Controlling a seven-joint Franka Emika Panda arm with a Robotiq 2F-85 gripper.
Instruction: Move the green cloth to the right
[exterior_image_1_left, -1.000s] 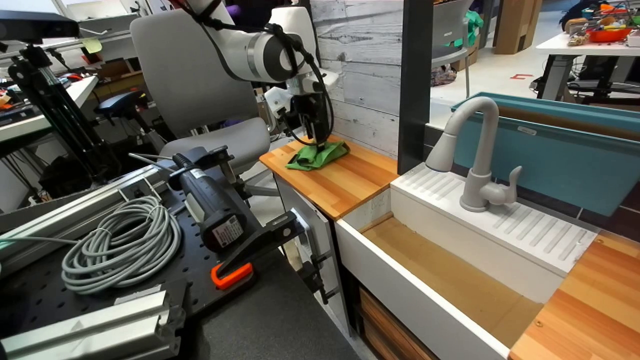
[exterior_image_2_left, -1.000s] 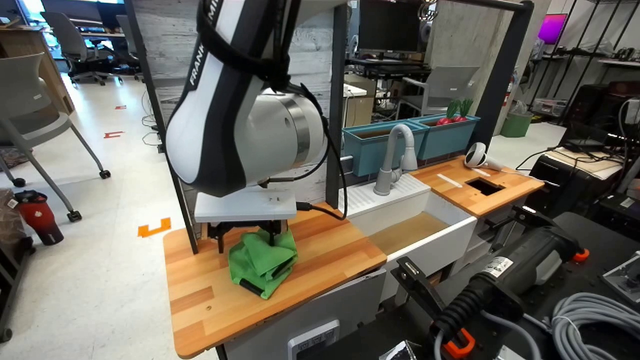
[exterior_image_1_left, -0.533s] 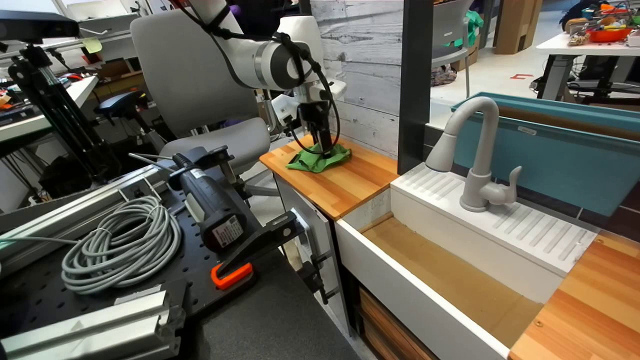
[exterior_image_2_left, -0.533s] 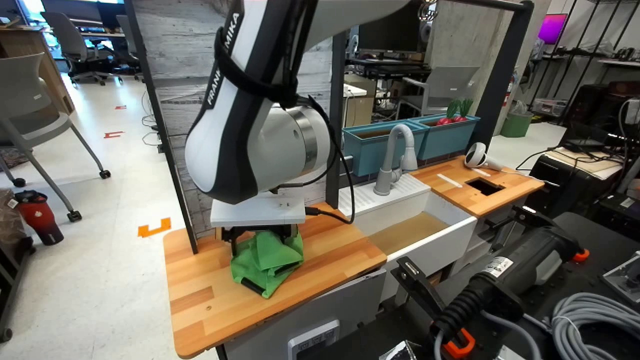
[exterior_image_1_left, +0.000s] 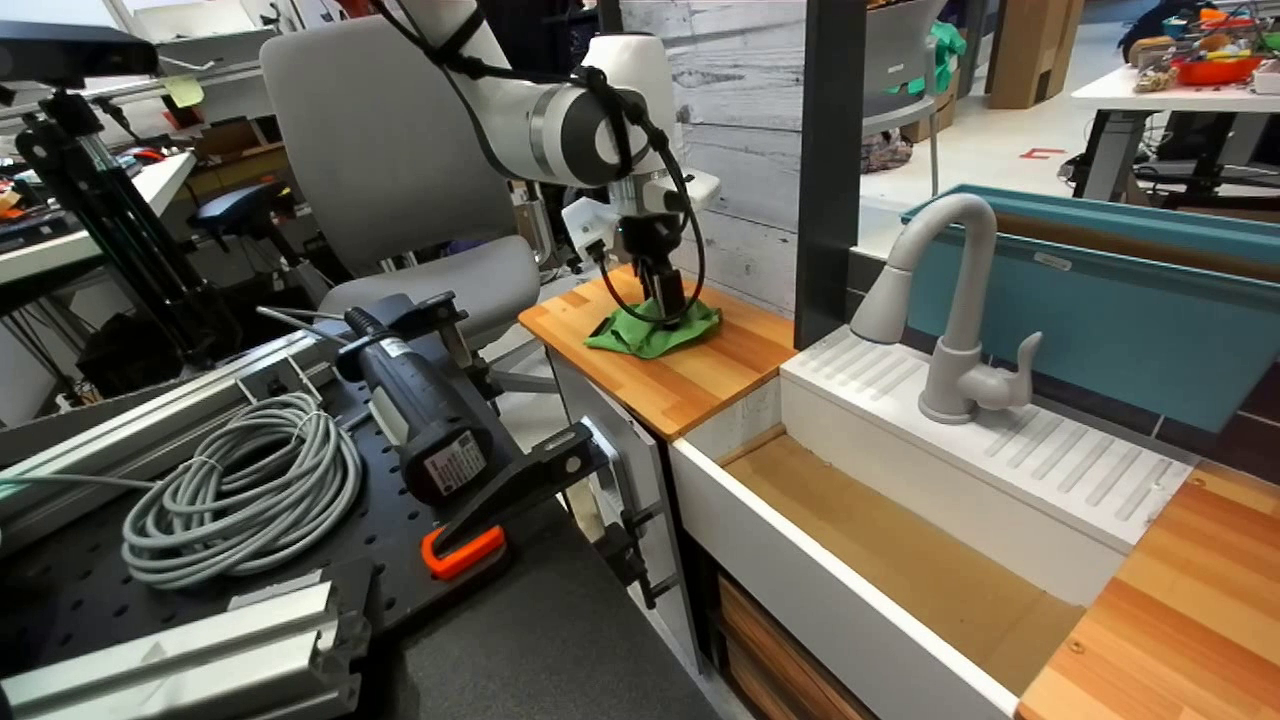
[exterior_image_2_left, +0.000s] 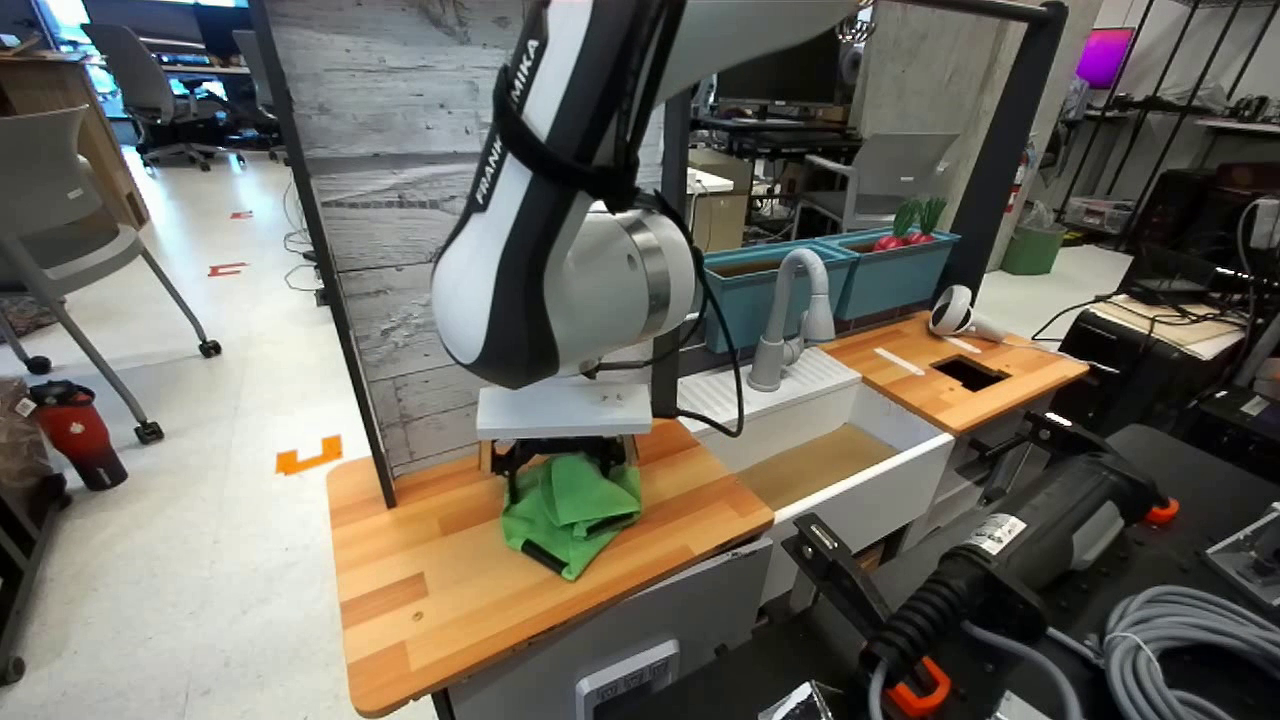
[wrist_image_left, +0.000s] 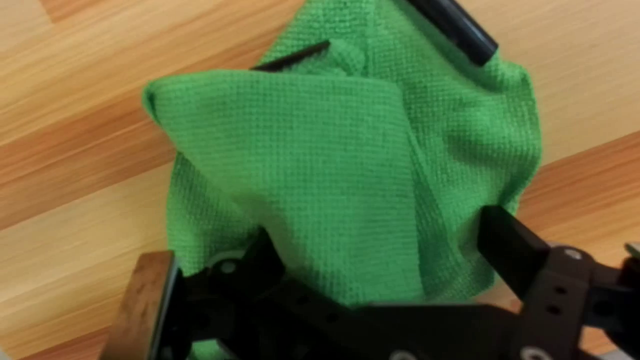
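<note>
Robotiq gripper pointing downward over a green cloth on a butcher-block countertop. The cloth lies crumpled, one flap folded across its middle, to the left of the white sink in both exterior views; a black strip runs along its near left edge in an exterior view. In the wrist view the jaws stand apart, the black fingers on either side of the flap; whether their tips press the cloth cannot be told. A gray plank panel rises at the countertop's far edge, and a gray faucet stands at the sink's far side.
</note>
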